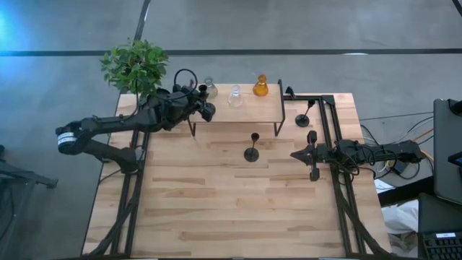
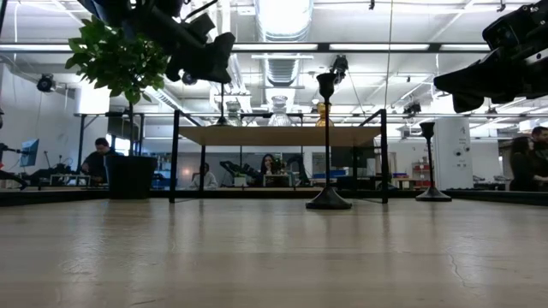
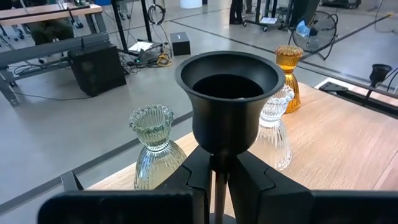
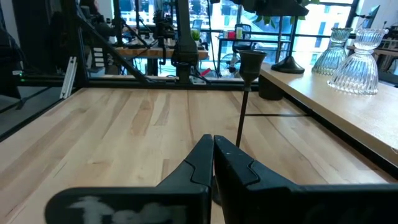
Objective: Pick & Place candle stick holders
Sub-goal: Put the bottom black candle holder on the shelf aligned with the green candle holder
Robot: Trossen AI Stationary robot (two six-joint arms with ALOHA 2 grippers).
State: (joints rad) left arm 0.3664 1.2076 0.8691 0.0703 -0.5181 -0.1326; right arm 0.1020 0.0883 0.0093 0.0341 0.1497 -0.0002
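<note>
While the left pincer (image 1: 204, 101) hangs over the shelf (image 1: 245, 108), clamped on a black candle holder (image 3: 229, 99) beside the green glass holder (image 3: 153, 144), the right pincer (image 1: 297, 154) waits pressed together, low beside that shelf. Two black holders (image 1: 252, 146) stand on the wooden tabletop (image 1: 216, 209); people sit in the room beyond.

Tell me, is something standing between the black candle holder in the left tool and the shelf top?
Nothing visible blocks it. The left tool grips the black candle holder by its stem above the shelf; the green glass holder and clear glass holder stand close beyond it.
</note>
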